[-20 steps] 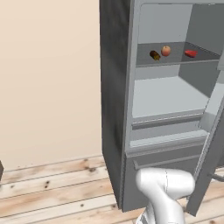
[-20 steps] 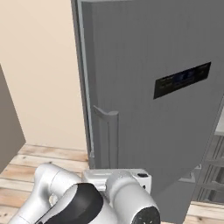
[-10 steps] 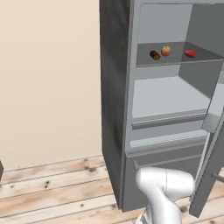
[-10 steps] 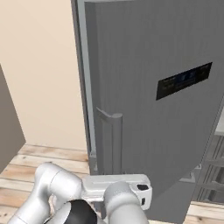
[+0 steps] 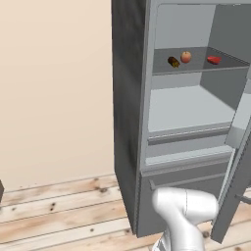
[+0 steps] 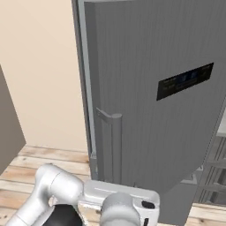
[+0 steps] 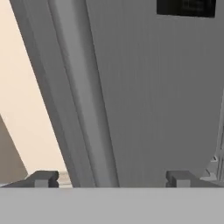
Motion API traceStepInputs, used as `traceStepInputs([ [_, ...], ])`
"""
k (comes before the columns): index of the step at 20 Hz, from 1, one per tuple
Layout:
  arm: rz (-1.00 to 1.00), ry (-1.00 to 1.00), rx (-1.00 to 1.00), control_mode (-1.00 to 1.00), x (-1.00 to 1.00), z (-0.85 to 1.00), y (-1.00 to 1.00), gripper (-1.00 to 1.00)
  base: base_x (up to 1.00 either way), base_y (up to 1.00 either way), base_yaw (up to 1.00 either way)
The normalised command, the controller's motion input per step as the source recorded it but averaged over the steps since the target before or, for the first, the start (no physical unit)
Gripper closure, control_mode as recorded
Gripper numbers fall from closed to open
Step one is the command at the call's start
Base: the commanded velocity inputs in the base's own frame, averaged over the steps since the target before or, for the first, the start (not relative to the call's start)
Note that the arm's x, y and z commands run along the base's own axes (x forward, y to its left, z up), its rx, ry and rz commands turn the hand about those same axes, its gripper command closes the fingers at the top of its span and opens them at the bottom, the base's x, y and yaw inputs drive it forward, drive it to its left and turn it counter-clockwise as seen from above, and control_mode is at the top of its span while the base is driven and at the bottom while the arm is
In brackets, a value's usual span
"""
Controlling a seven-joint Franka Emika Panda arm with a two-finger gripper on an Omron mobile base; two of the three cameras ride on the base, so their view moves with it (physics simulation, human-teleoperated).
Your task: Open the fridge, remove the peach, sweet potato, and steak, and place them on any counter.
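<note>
Fridge (image 5: pixel 128 98) door open; sweet potato (image 5: pixel 173 62), peach (image 5: pixel 186 57) and steak (image 5: pixel 213 60) sit on an upper shelf; gripper (image 7: pixel 111 178) released, fingers spread, backed off from the door's bar handle (image 7: pixel 83 100)

Plain beige wall (image 5: pixel 54 88), pale wood-plank floor (image 5: pixel 59 211) (knotty, light-toned)

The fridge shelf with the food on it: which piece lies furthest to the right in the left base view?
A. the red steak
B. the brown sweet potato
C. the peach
A: the steak lies right of the peach, with the sweet potato leftmost.
</note>
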Motion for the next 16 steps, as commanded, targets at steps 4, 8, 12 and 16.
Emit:
traceStepInputs([
  [4, -0.39, 0.0, -0.04, -1.0, -0.49, 0.46, 0.5, -1.0, 0.0, 0.0, 0.0],
  [8, -0.5, 0.01, -0.08, -1.0, 0.1, 0.2, 1.0, -1.0, 0.0, 0.0, 0.0],
  [12, -0.42, 0.14, -0.11, -1.0, 0.7, 0.0, 1.0, -1.0, 0.0, 0.0, 0.0],
  [16, -0.38, 0.2, -0.13, -1.0, 0.84, 0.07, 1.0, -1.0, 0.0, 0.0, 0.0],
])
